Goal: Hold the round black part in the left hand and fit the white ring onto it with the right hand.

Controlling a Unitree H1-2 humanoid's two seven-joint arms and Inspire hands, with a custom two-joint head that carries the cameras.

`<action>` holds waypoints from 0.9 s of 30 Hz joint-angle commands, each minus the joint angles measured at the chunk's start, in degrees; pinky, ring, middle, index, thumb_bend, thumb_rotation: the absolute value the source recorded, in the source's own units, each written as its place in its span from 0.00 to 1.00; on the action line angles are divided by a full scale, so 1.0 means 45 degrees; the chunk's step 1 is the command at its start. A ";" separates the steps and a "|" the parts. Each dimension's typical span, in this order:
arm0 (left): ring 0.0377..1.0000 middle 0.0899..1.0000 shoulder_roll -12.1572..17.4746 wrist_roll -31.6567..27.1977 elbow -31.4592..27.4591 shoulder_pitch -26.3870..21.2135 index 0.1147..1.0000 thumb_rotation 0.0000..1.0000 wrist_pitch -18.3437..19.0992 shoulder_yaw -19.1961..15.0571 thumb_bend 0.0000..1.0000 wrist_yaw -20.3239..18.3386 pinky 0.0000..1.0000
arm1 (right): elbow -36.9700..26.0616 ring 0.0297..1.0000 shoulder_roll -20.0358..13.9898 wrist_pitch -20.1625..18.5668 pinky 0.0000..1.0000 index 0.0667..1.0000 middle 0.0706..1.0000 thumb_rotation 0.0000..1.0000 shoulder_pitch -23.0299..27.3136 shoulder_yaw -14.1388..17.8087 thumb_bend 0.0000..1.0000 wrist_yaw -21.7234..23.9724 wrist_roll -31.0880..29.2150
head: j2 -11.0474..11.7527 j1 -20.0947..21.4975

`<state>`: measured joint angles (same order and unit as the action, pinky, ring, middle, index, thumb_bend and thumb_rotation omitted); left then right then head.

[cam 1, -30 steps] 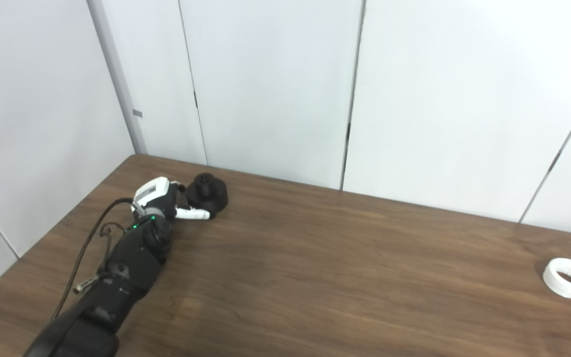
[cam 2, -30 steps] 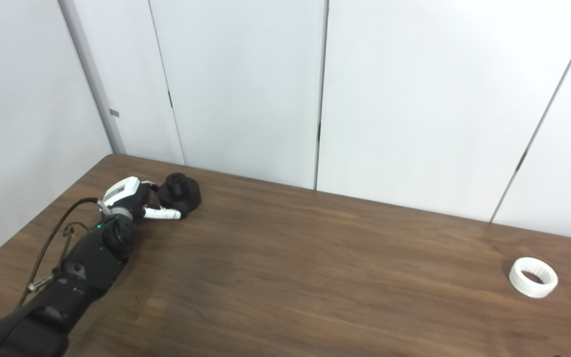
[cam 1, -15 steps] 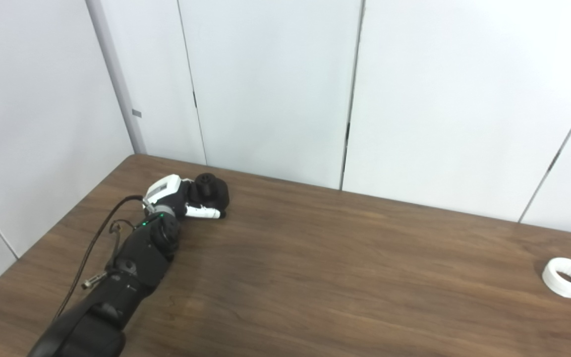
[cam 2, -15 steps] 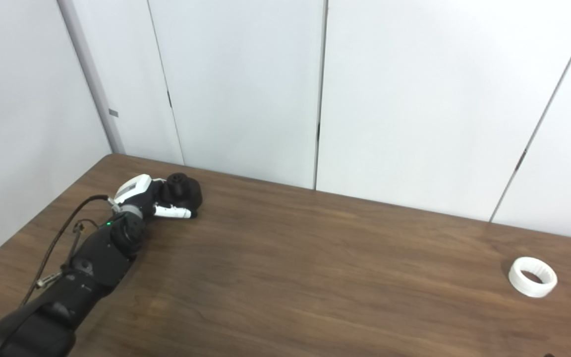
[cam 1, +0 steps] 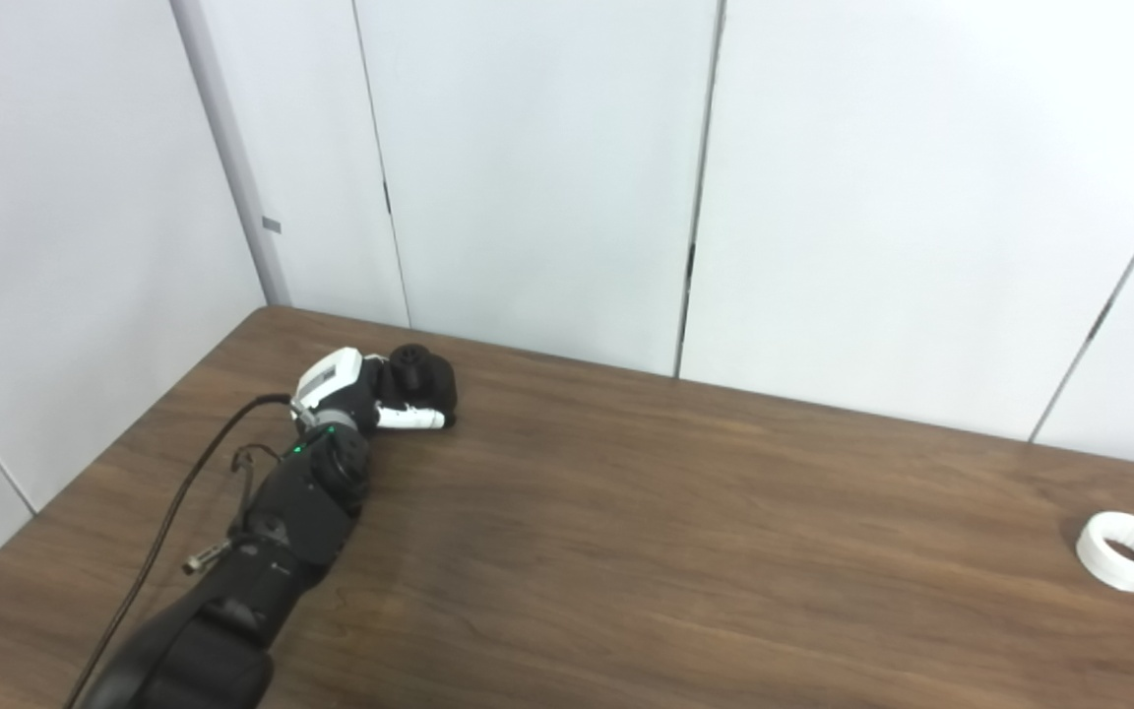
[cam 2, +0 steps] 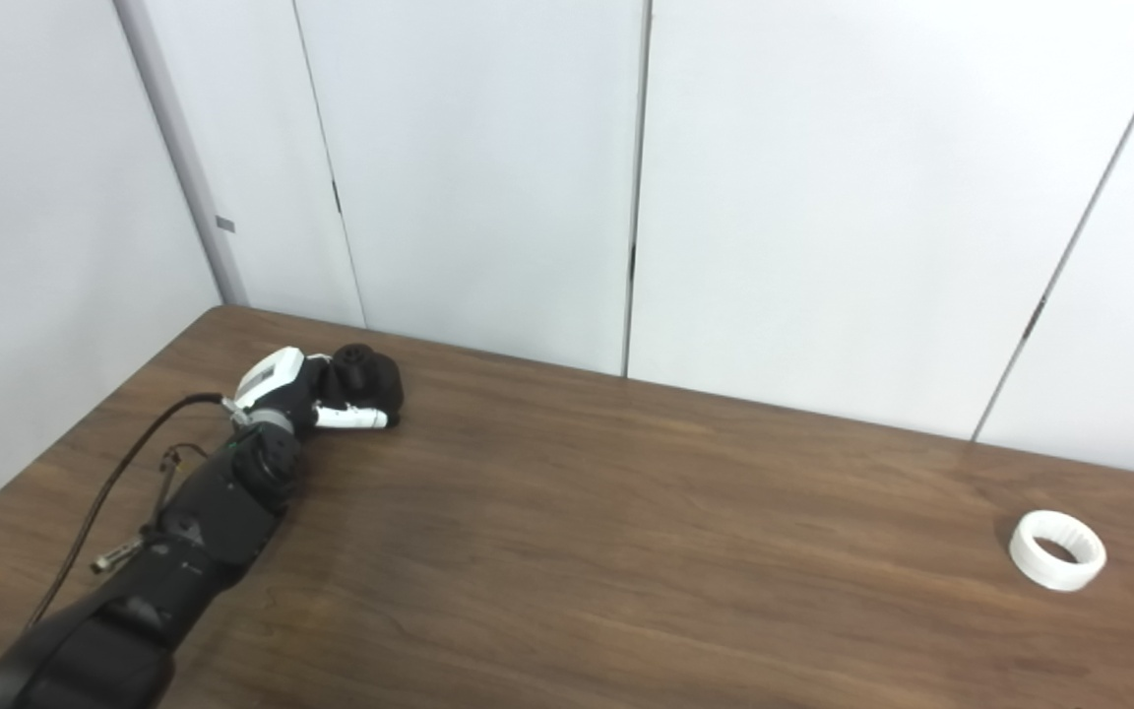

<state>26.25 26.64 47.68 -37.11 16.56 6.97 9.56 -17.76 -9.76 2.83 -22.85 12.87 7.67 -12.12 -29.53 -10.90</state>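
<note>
— Where does the part sit?
— The round part (cam 1: 421,376) stands on the table (cam 1: 626,551), far left, near the back edge before the wall panels (cam 1: 528,177). The left hand (cam 1: 360,394) lies against its near-left side.
— And the ring (cam 1: 1126,551)?
— Flat on the table, far right (well apart from the part).

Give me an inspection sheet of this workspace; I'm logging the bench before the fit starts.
Surface: dark brown wooden table, no marks seen.
Job's things: round black part at the far left, on the table; white plastic ring lying flat near the right edge, untouched.
Clutter: nothing seen.
Hands: left hand against the black part, whether it has a firm grip cannot be told; right hand not in view.
Cables: black cable along the left forearm.
Surroundings: white wall panels behind the table.
</note>
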 commanded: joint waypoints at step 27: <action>0.98 0.92 -0.0367 -0.0446 0.1517 -0.0849 0.79 0.43 -0.0519 -0.0029 1.00 0.1520 1.00 | -0.0190 0.92 -0.0221 0.0672 0.96 0.76 0.83 0.96 0.0149 0.0112 0.56 -0.0026 -0.0005 | -0.0129 -0.0172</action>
<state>24.18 24.68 53.63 -38.65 13.60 6.57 16.19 -17.17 -10.03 3.68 -22.84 12.92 7.68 -11.97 -30.06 -11.60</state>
